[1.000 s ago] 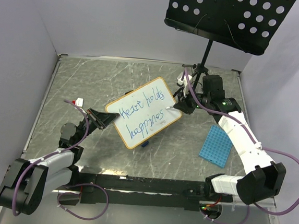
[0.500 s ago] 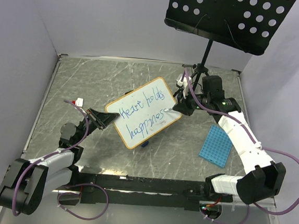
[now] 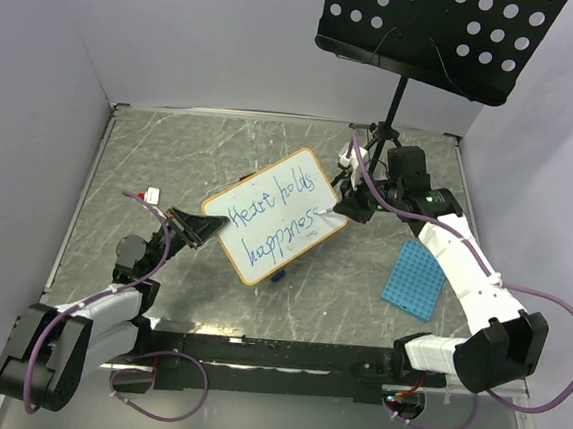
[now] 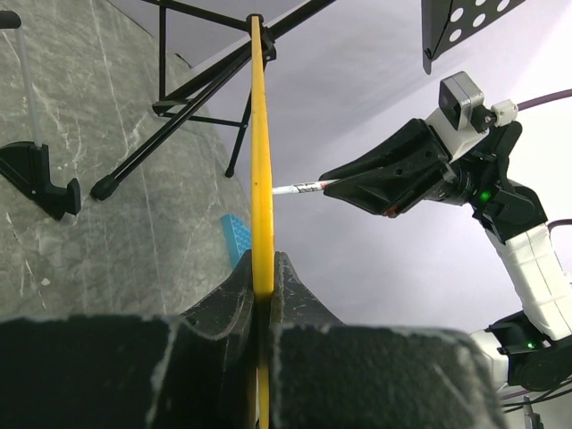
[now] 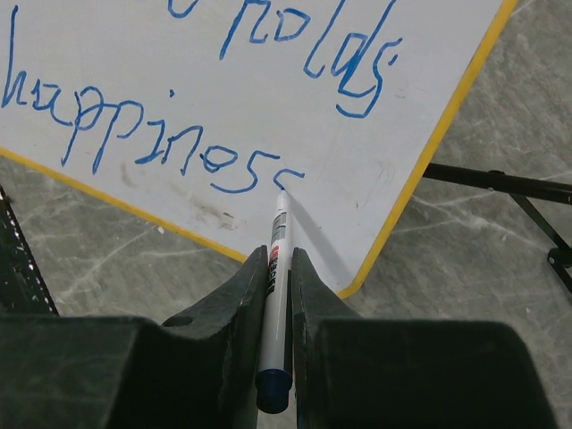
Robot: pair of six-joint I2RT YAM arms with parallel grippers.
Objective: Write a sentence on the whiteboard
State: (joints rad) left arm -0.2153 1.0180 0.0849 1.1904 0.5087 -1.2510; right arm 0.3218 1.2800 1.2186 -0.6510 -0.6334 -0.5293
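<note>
Sentence approx. done – pen tip sitting at the last letter.
L claw (image 3: 196, 229) is pinching the orange frame at the left edge of the whiteboard (image 3: 278, 221), jaws pressed tight; the board is sitting diagonally mid-surface (image 3: 151, 153), btw both arms. The sentence (image 3: 286, 198) is reading "Heart holds happiness" in blue, 2 lines. The final "s" is looking only half drawn, w/ the marker (image 5: 279, 228) tip touching or just off the end of its stroke – can't tell which. R claw (image 5: 279, 261) is clamping the marker barrel. Judging: writing is basically finishing, w/ only the rest of that "s" and lifting the pen off remaining, maybe a full stop. Barrel print is showing too small to read; no brands visible.
</note>
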